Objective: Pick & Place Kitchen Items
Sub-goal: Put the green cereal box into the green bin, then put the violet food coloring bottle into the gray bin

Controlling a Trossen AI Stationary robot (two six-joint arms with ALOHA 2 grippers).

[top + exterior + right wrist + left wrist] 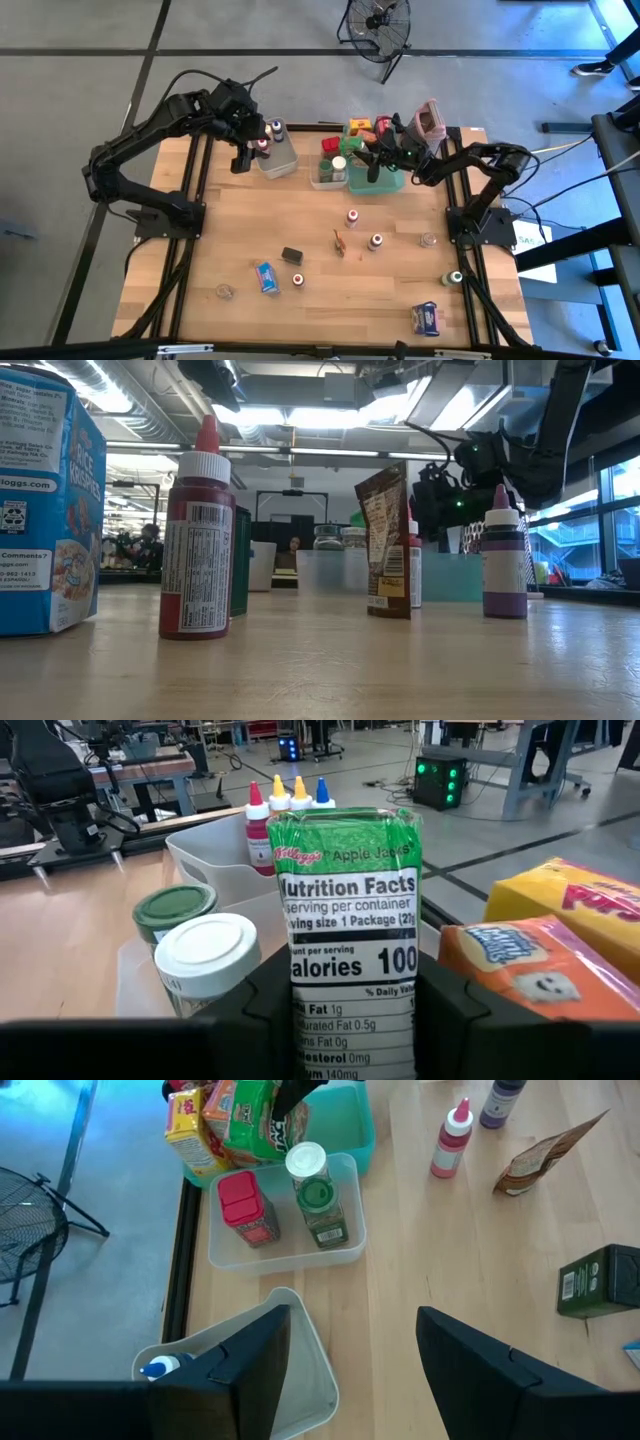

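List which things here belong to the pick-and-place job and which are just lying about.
Job:
Apple Jacks box, held in the right gripper
red-capped bottle
purple bottle
brown packet
Rice Krispies box
white-capped jar
red jar
left gripper, open
clear bins
teal tray

Lying about:
pink-rimmed grey container
floor fan

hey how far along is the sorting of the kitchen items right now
Partly done. Several items already sit in containers: small bottles in the clear bin, jars in the middle bin, boxes in the teal tray. In hand: the right gripper holds a green Apple Jacks box over the tray. The left gripper hovers open above its bin. About ten items remain scattered, including the blue box.
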